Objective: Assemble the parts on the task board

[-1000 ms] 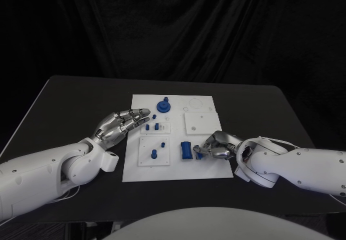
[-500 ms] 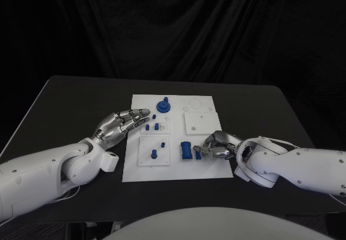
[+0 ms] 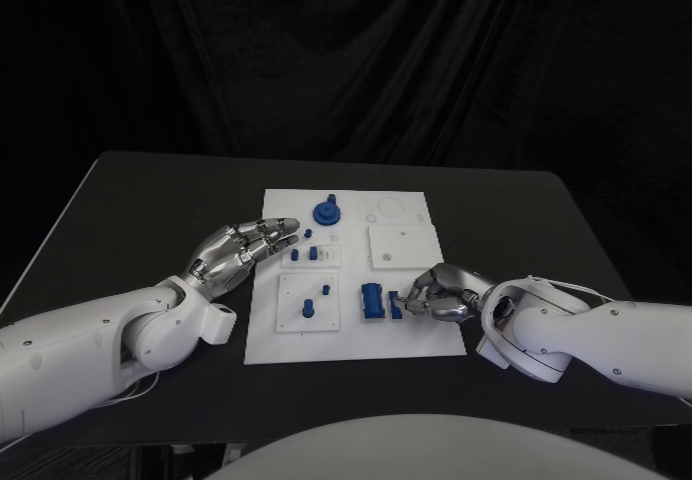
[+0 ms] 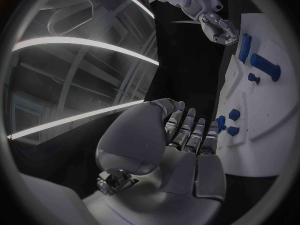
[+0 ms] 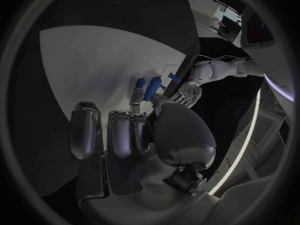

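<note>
Task board (image 3: 418, 335) lies mid-worktop (image 3: 130, 200), between both hands. Right hand (image 3: 440, 292) at its near right part, fingers (image 3: 418, 297) curled down onto a small blue part (image 3: 397, 311); whether they grip it, cannot tell. Just beyond: blue block (image 3: 372, 300). Left hand (image 3: 242, 250) hovers at board's left edge, fingers (image 3: 274, 232) spread, holding nothing. Farther: round blue part (image 3: 329, 212).

You have the white task board (image 3: 411, 335) lying flat in the middle of the table, with raised white square plates on it. A round blue part with a peg (image 3: 329, 211) stands near its far edge, small blue pegs (image 3: 302, 254) stand just below that, and two more (image 3: 309, 305) rise from the near-left plate. A larger blue block (image 3: 372, 300) sits beside a small blue piece (image 3: 397, 310) on the near half.
</note>
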